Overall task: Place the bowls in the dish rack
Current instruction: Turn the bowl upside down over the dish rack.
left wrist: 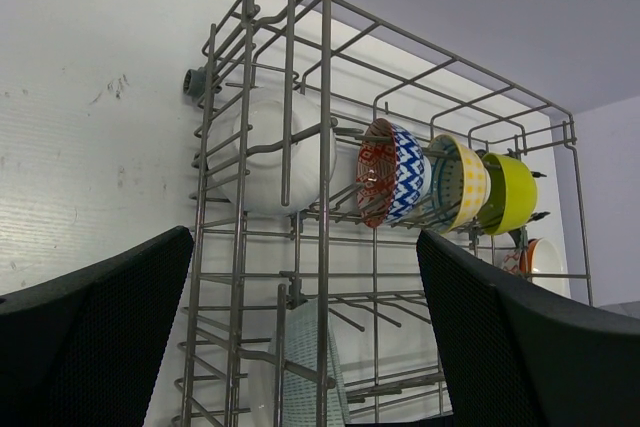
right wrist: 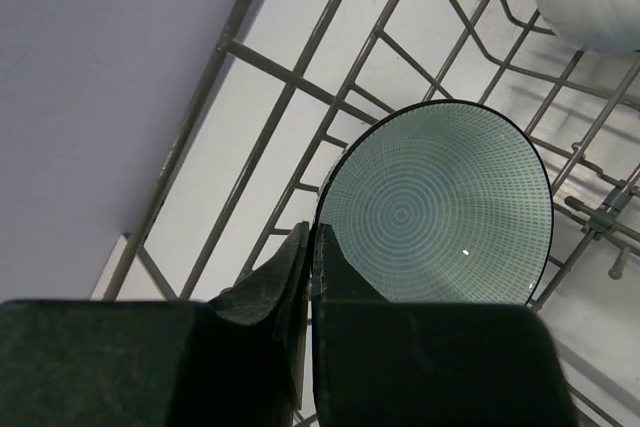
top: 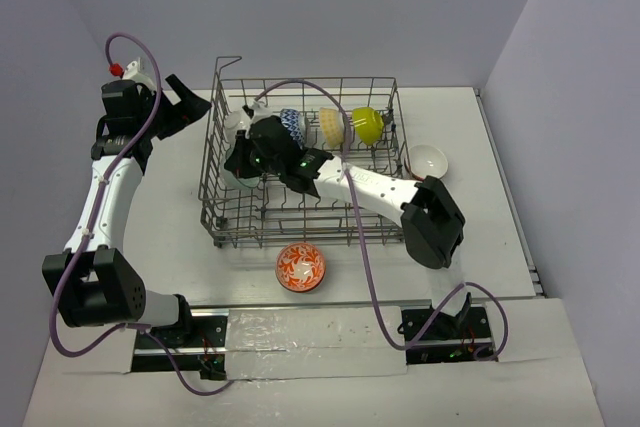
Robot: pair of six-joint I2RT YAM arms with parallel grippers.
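Note:
The dish rack [top: 214,197] stands mid-table. A white bowl [top: 237,121], a blue-white bowl [top: 292,125], a pale yellow bowl [top: 331,127] and a lime bowl [top: 366,125] stand on edge in its back row. My right gripper [right wrist: 312,237] reaches into the rack's left part, shut on the rim of a green-white bowl [right wrist: 440,207] held on edge among the wires. A red-white bowl [top: 301,267] lies on the table before the rack. Another white bowl [top: 427,160] sits to the rack's right. My left gripper [left wrist: 305,247] hovers open and holds nothing, left of the rack [left wrist: 325,97].
The rack's raised corner loop [top: 228,62] stands at its back left. A wall runs close behind the rack, and another wall borders the table on the right. The right arm's cable [top: 352,232] drapes over the rack's front edge.

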